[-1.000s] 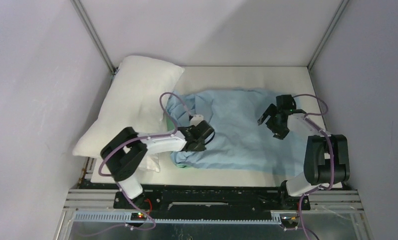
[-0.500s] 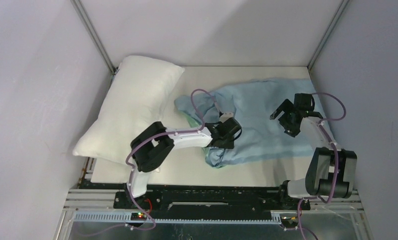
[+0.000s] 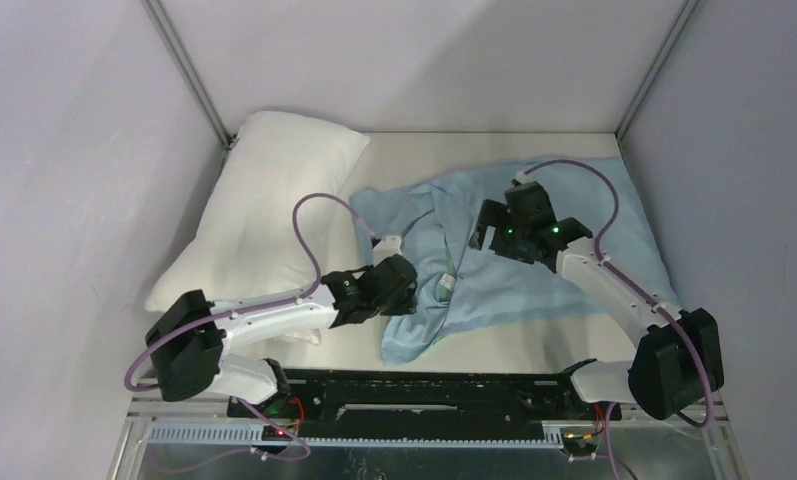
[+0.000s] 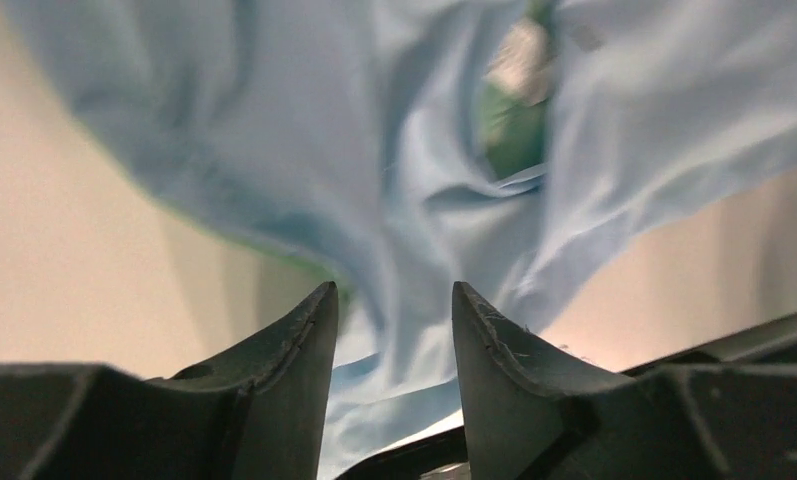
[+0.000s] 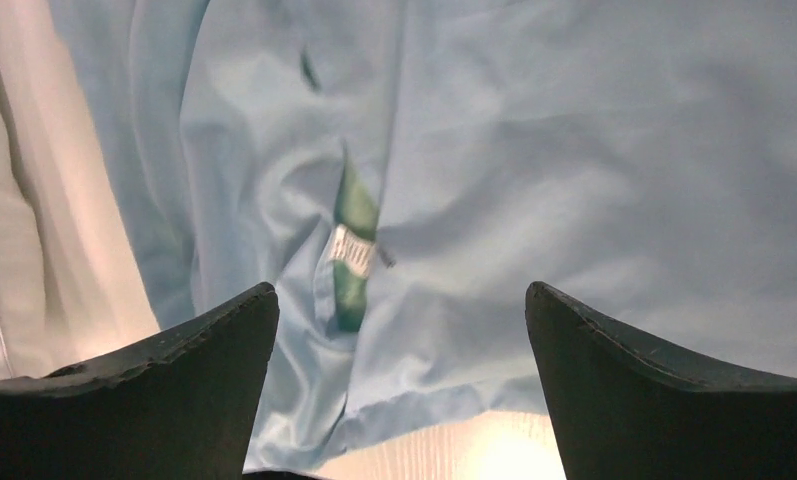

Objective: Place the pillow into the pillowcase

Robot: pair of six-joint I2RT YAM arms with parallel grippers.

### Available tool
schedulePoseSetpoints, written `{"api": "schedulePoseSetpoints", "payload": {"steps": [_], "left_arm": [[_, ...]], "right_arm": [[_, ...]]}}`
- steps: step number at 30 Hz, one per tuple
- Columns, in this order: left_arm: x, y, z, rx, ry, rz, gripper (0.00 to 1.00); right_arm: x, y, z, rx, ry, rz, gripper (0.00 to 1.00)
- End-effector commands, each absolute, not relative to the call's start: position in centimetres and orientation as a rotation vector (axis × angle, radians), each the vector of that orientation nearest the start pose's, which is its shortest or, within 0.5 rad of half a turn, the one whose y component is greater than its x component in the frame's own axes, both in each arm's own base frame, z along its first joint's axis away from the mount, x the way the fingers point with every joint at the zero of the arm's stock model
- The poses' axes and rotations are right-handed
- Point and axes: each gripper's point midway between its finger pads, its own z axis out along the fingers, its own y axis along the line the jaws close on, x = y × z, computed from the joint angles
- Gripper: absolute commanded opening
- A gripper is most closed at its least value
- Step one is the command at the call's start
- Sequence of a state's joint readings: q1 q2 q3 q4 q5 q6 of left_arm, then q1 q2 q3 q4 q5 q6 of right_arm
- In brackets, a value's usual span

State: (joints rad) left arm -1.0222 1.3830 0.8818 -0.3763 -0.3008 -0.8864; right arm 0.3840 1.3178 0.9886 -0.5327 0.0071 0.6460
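The white pillow [image 3: 264,210] lies along the left wall. The light blue pillowcase [image 3: 564,250] lies crumpled from the middle to the right of the table, with a strip of sea-green inner face and a white label [image 3: 444,283] showing at a fold. My left gripper [image 3: 408,302] is at the pillowcase's near left corner. In the left wrist view the gripper [image 4: 389,300] has its jaws open over the blue cloth [image 4: 424,150]. My right gripper [image 3: 482,237] hovers open and empty over the pillowcase [image 5: 574,150], with the label [image 5: 352,250] in front of it.
Grey walls with metal corner posts [image 3: 189,70] close in the table on three sides. The black rail [image 3: 424,385] that carries the arm bases runs along the near edge. A strip of bare tabletop [image 3: 534,335] shows in front of the pillowcase.
My left gripper has pulled back to the left and nearer, dragging the pillowcase's near left corner with it. My right gripper has swung left from the right edge to over the middle of the cloth.
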Motion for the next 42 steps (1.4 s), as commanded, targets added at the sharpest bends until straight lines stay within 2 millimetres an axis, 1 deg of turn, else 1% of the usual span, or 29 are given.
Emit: {"api": "schedulePoseSetpoints", "payload": {"steps": [1, 4, 6, 11, 14, 17, 20, 22, 25, 26, 29, 31, 32, 33, 37, 39, 40, 41, 42], "left_arm": [[18.9, -24.6, 7.1, -0.048, 2.492, -0.375, 0.48], [18.7, -22.8, 7.8, -0.071, 2.472, -0.347, 0.47], [19.2, -21.9, 8.9, -0.096, 2.445, -0.351, 0.47], [21.9, -21.0, 12.9, -0.129, 2.372, -0.370, 0.46], [24.2, -21.6, 14.6, -0.137, 2.339, -0.402, 0.47], [26.4, -23.3, 15.0, -0.117, 2.341, -0.425, 0.47], [29.1, -24.8, 14.8, -0.132, 2.355, -0.455, 0.48], [31.0, -25.1, 14.1, -0.171, 2.359, -0.459, 0.48], [33.9, -24.8, 12.0, -0.205, 2.397, -0.415, 0.48], [34.8, -24.7, 10.5, -0.203, 2.430, -0.377, 0.47], [36.7, -24.1, 8.2, -0.211, 2.478, -0.309, 0.46], [37.6, -23.6, 7.2, -0.219, 2.492, -0.275, 0.45], [37.9, -23.4, 6.7, -0.224, 2.499, -0.257, 0.44], [38.1, -23.2, 6.1, -0.227, 2.509, -0.240, 0.42], [39.1, -22.1, 4.5, -0.240, 2.543, -0.178, 0.37], [39.5, -21.6, 4.1, -0.246, 2.548, -0.164, 0.34], [39.6, -21.5, 3.9, -0.245, 2.552, -0.157, 0.32], [39.8, -21.3, 3.9, -0.246, 2.552, -0.154, 0.31], [39.9, -21.1, 3.5, -0.247, 2.561, -0.142, 0.29]], "right_arm": [[29.3, 18.6, 14.4, 0.180, 2.468, 0.448, 0.96], [27.4, 21.5, 13.5, 0.052, 2.501, 0.458, 0.96], [26.2, 22.8, 13.0, 0.001, 2.529, 0.471, 0.95], [23.8, 23.9, 12.1, -0.097, 2.558, 0.450, 0.94], [22.3, 24.5, 11.9, -0.127, 2.560, 0.444, 0.93], [20.9, 25.0, 11.3, -0.141, 2.559, 0.452, 0.89], [20.0, 24.9, 9.3, -0.149, 2.613, 0.401, 0.88], [19.6, 24.8, 8.3, -0.144, 2.633, 0.363, 0.87], [19.3, 24.6, 6.8, -0.120, 2.639, 0.324, 0.87], [19.2, 24.4, 6.2, -0.114, 2.646, 0.305, 0.87], [19.0, 24.0, 4.8, -0.113, 2.660, 0.240, 0.87], [18.7, 24.0, 4.0, -0.124, 2.673, 0.223, 0.83], [18.6, 24.1, 3.8, -0.128, 2.677, 0.222, 0.80], [18.4, 24.2, 3.6, -0.136, 2.684, 0.222, 0.74], [17.0, 24.1, 3.6, -0.167, 2.691, 0.227, 0.38], [16.2, 24.0, 3.9, -0.179, 2.688, 0.244, 0.21], [15.5, 23.9, 4.0, -0.199, 2.689, 0.247, 0.10], [15.0, 23.9, 4.2, -0.211, 2.689, 0.256, 0.02], [14.4, 23.9, 4.3, -0.218, 2.689, 0.264, 0.00]]}}
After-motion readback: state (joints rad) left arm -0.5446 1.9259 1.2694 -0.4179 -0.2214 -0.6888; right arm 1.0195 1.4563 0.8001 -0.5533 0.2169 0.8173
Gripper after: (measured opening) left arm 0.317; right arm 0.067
